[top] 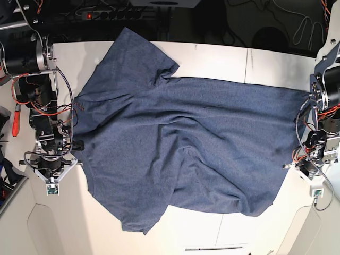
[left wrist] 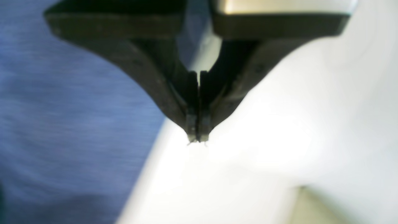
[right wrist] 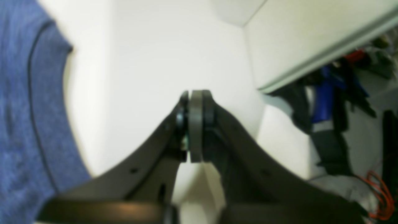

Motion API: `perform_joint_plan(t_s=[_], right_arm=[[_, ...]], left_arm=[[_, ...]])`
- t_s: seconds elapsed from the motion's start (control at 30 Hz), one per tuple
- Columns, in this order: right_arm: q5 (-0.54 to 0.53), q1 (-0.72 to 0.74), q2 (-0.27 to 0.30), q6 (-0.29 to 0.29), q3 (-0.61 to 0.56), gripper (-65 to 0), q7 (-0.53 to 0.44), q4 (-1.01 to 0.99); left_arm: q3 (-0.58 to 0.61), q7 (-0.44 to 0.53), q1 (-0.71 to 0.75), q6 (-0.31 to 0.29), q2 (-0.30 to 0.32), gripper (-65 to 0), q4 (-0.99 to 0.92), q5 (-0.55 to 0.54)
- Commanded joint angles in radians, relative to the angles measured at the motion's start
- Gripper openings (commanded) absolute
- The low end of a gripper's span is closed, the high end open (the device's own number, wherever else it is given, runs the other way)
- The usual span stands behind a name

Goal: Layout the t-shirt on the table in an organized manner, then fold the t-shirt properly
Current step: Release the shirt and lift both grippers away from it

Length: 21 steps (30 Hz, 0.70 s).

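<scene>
T-shirt (top: 186, 143): spread across the middle of the table (top: 223, 56), plain blue side up; wrinkles are seen over its centre, and one sleeve is pointed toward the table's far edge.
T-shirt collar side: directed toward the base view's left; hem directed toward that view's right.
Table: white surface is exposed on all sides of the t-shirt; a thin dark seam is visible beyond the t-shirt's far edge.
Left gripper (left wrist: 197, 137): jaws are pressed together, nothing is held; it is positioned over bare table just beside the t-shirt's edge.
Right gripper (right wrist: 195, 102): jaws are closed tip to tip, nothing is held; it is positioned over bare table, apart from the t-shirt's stitched edge.
Cables (right wrist: 377, 196): orange loops are seen past the table's edge, away from the t-shirt.
</scene>
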<state>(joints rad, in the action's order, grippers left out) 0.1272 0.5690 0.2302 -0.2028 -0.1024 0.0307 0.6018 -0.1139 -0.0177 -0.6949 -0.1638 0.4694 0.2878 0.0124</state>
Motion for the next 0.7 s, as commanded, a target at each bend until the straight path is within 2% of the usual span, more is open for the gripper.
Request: perform_joint_plan(t_s=[0.0,0.07,0.13,0.2,0.27,0.37,0.4,0.47,0.53,0.57,0.63,0.67], right_arm=[[0.003,-0.005,0.015,-0.010,0.020,-65.0,0.006,0.063],[-0.008,-0.069,0.020,0.006,0.061,-65.0,0.055,0.185],[-0.036,-0.143,0.019,0.049,0.113,-65.0,0.100,0.321],[-0.084,-0.225,0.019,0.120,0.171,-65.0,0.137,0.463],[-0.143,-0.309,0.019,0.208,0.232,-65.0,0.184,0.601],[-0.275,-0.430,0.019,0.365,0.328,-65.0,0.264,0.790],[-0.325,-0.467,0.019,0.415,0.360,-65.0,0.294,0.846],[-0.435,-0.532,0.019,0.494,0.426,-65.0,0.378,0.942],[-0.580,-0.584,0.016,0.525,0.500,-65.0,0.512,1.019],[-0.647,-0.609,0.009,0.525,0.540,-60.4,0.574,1.048],[-0.708,-0.652,-0.018,0.531,0.621,-43.3,0.623,1.070],[-0.718,-0.672,-0.032,0.553,0.657,-40.0,0.624,1.068]], left_arm=[[-0.002,0.022,-0.027,-0.007,0.029,-65.0,0.019,-0.026],[-0.003,0.022,-0.016,-0.029,0.066,-65.0,0.022,-0.074],[-0.003,0.021,0.005,-0.081,0.101,-65.0,0.034,-0.111],[-0.003,0.013,0.040,-0.182,0.132,-65.0,0.059,-0.148],[-0.003,-0.005,0.089,-0.314,0.160,-65.0,0.103,-0.202],[-0.006,-0.017,0.184,-0.500,0.188,-65.0,0.201,-0.310],[-0.005,-0.017,0.217,-0.534,0.193,-65.0,0.236,-0.341],[-0.005,-0.023,0.283,-0.534,0.195,-65.0,0.304,-0.408],[-0.005,-0.091,0.351,-0.534,0.186,-53.2,0.367,-0.491],[-0.005,-0.129,0.384,-0.534,0.177,-48.1,0.399,-0.550],[-0.005,-0.204,0.446,-0.534,0.154,-40.9,0.454,-0.673],[-0.005,-0.248,0.476,-0.534,0.140,-39.7,0.481,-0.732]])
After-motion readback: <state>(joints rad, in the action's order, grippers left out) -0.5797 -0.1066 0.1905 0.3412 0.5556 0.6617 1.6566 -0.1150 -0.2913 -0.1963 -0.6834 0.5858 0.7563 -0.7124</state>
